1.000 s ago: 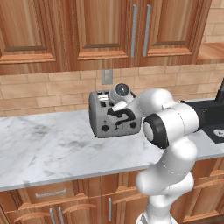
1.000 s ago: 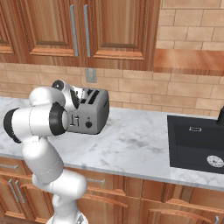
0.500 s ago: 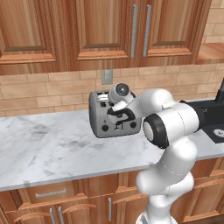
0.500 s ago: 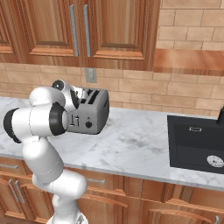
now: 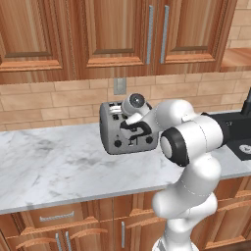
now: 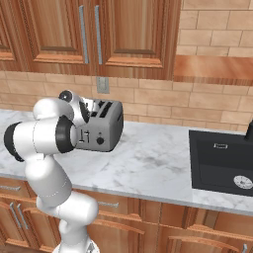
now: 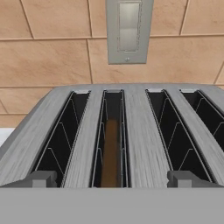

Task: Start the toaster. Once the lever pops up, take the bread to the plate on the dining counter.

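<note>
Silver-grey metal marks the toaster (image 5: 128,132), which stands on the veined marble bench (image 5: 59,166) against the brick wall, below wooden cabinets (image 5: 122,34). Both base views show its front face with black knobs and the arm reaching over its top; the right base view also takes in a black sink (image 6: 221,163) set into the bench well to the right. Neither base view shows inside the slots. The hand view looks straight down into four black slots and finds the bread (image 7: 110,153), a thin brown slice, sunk upright in the second slot from the left, with a grey wall switch (image 7: 128,30) beyond. The gripper (image 7: 112,178) hangs just above the toaster's near edge with its jaws spread fully wide and nothing held; the bread lies directly ahead, between the two fingertips' lines.
</note>
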